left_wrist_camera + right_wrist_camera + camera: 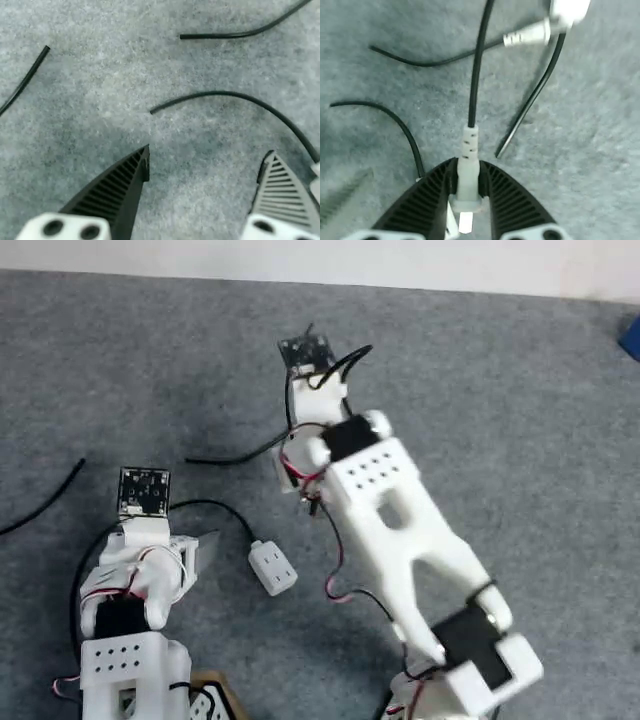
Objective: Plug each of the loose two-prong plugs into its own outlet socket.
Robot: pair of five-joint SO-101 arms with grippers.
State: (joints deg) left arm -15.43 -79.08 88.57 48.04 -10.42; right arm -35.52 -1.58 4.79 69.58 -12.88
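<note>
The white two-prong plug [468, 150] sits upright between the fingers [512, 200] of the right gripper [468, 165], which are clenched on its body. Its ribbed sleeve and black cord [479, 60] run straight out past the fingertips, and a metal blade shows at its other end, back between the fingers. The plug is held over the grey felt worktop [520, 420].

Beyond it on the felt lies a second white connector [527, 35] with a ribbed sleeve. I cannot tell whether it is a plug or a socket. Loose black cable ends [520, 120] lie around it.

The right arm [400, 530] reaches in a long diagonal from the near right edge toward the middle of the worktop, with its wrist bent downward at the far end.

The outlet socket [272, 567], a small white block with its slotted face up, lies flat on the felt between the two arms. Its black cord [215, 506] curves away toward the left arm [130, 610]. It is well apart from the held plug.

The left arm is folded short at the near left corner, wrist pointing down just beside the socket. The left gripper [209, 151] is released. One dark finger [120, 192] and one grey finger are spread wide over bare felt, with a black cord [225, 95] arcing past their tips and nothing between them. Another cable end [25, 82] lies off to one side.
</note>
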